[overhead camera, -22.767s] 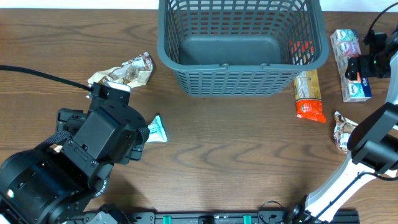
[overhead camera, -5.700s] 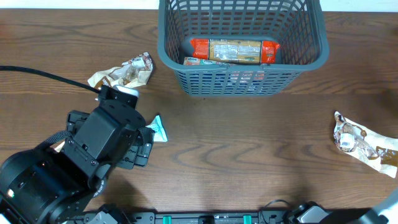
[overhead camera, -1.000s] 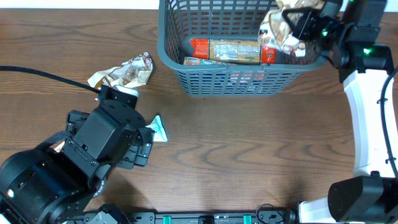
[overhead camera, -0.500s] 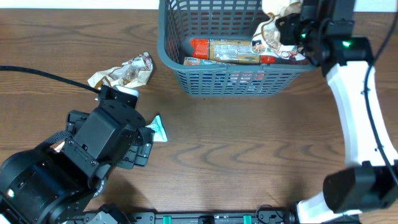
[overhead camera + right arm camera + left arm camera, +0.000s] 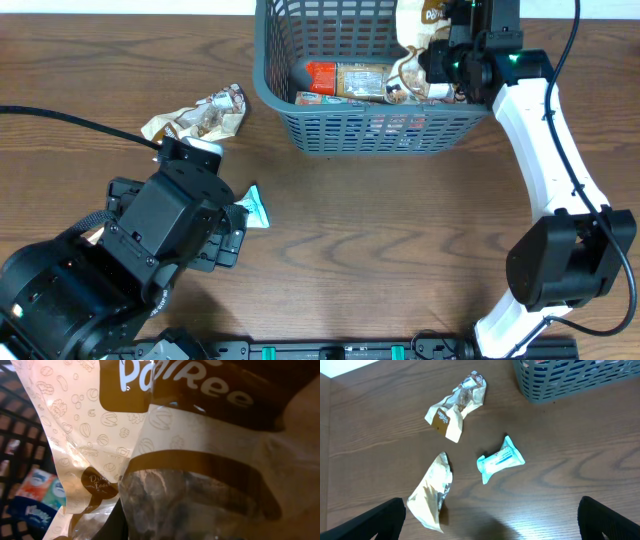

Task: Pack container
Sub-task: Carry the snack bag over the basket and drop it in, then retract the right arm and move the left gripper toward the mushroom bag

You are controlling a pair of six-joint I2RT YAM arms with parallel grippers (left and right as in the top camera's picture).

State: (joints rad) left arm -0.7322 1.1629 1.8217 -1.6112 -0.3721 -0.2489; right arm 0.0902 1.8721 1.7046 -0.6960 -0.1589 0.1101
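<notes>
Right pincer (image 5: 443,55) poises a brown snack packet (image 5: 412,40) over the container (image 5: 340,130) at the surface's (image 5: 400,250) far edge, likely for dropping in | grip: cannot tell, packet hides it | left pincer (image 5: 490,510) gapes wide, empty, above a teal packet (image 5: 500,460).

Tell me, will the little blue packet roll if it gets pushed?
Probably not: the packet lies flat with crimped ends, so it should slide on the smooth table. It looks small and puffy, so it is likely light and a bit squishy when pinched.
</notes>
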